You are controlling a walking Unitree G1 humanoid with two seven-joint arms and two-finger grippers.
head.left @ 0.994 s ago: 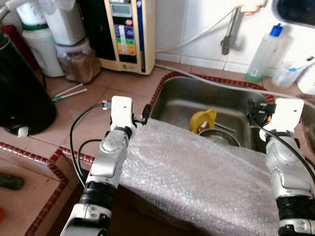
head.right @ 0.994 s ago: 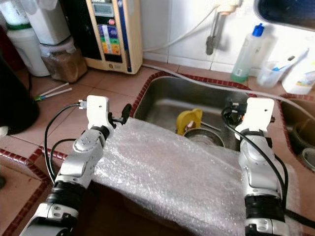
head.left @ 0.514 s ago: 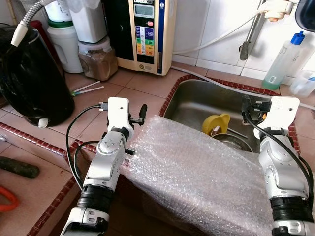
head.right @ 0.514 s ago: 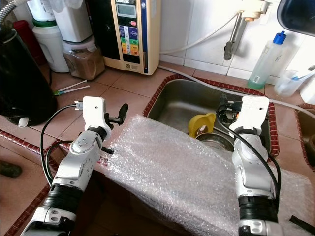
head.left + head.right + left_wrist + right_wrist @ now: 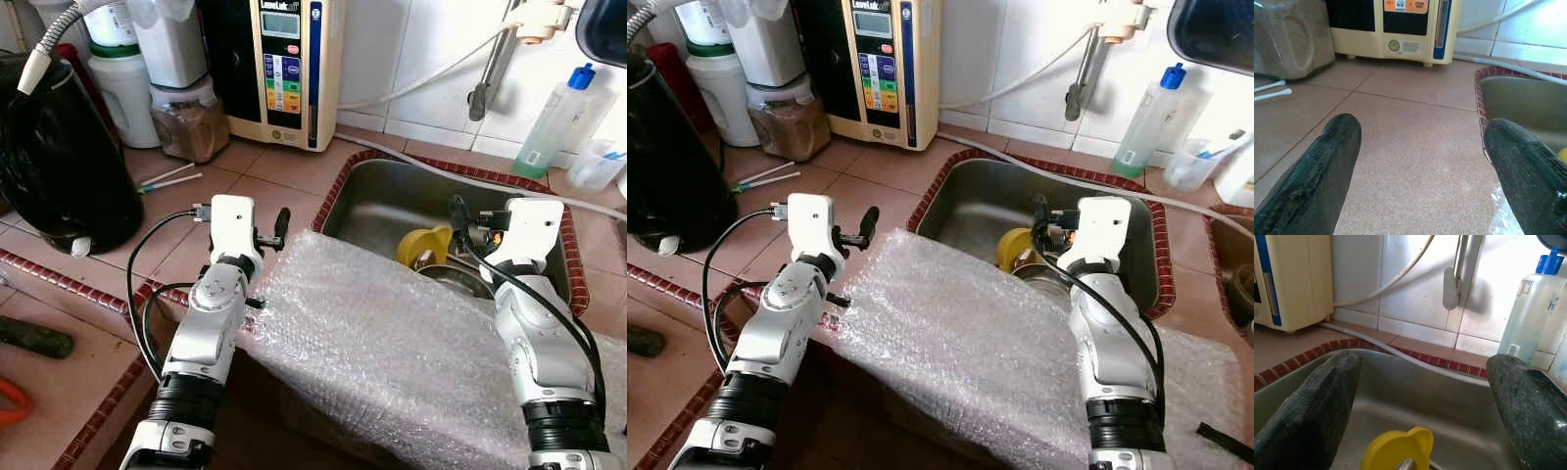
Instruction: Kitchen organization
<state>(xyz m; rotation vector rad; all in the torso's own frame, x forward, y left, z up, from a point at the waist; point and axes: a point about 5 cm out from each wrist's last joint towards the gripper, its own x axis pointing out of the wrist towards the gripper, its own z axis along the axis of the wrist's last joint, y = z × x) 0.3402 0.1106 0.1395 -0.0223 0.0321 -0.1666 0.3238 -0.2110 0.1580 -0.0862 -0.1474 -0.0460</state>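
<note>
Bare counter tiles (image 5: 284, 176) at centre left give free passage ahead of the left gripper (image 5: 1420, 147). The purifier (image 5: 284, 59), jars (image 5: 186, 117) and black kettle (image 5: 49, 157) block the upper left. Bubble wrap (image 5: 392, 343) covers the lower centre; the yellow lid (image 5: 423, 245) clutters the sink (image 5: 377, 196).

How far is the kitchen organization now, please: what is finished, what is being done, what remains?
Nothing looks finished. Both grippers are open and hold nothing: the left gripper is above the counter, the right gripper over the sink. Left: the yellow lid in the sink and the bubble wrap across its front edge.
</note>
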